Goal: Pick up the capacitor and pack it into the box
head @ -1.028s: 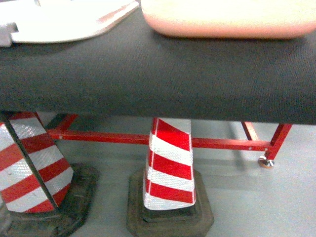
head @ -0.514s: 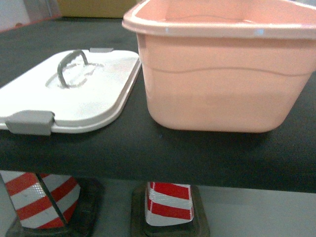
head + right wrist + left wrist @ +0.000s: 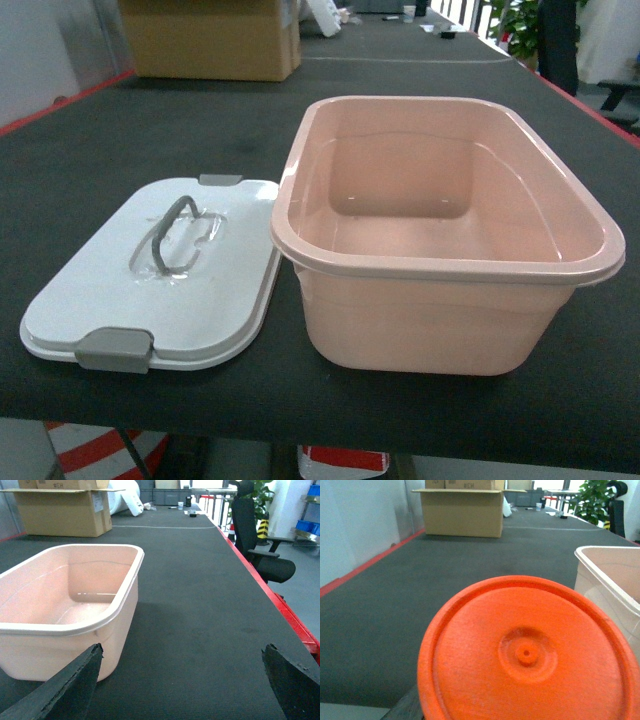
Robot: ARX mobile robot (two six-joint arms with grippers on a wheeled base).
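The pale pink box [image 3: 440, 310] stands uncovered on the black table, nothing visible inside. Its white lid [image 3: 100, 300], with a grey handle and clasps, lies flat to its left. An orange round capacitor [image 3: 525, 655] fills the left wrist view, end-on, raised over the table's near edge. My left gripper [image 3: 520, 715] is shut on it; only one dark finger [image 3: 404, 708] shows. The box's corner [image 3: 610, 580] is just to its right. My right gripper [image 3: 182, 680] is open over bare cloth, the box [image 3: 120, 610] to its left. Neither gripper shows in the head view.
A brown cardboard carton [image 3: 210, 40] stands far back on the left. A black office chair [image 3: 260, 545] is beyond the red table edge [image 3: 295, 625] on the right. A red-and-white cone [image 3: 100, 455] stands under the table's front.
The head view has swung upward, from the cones and red frame under the table to the table top. The box and lid now show fully from above.
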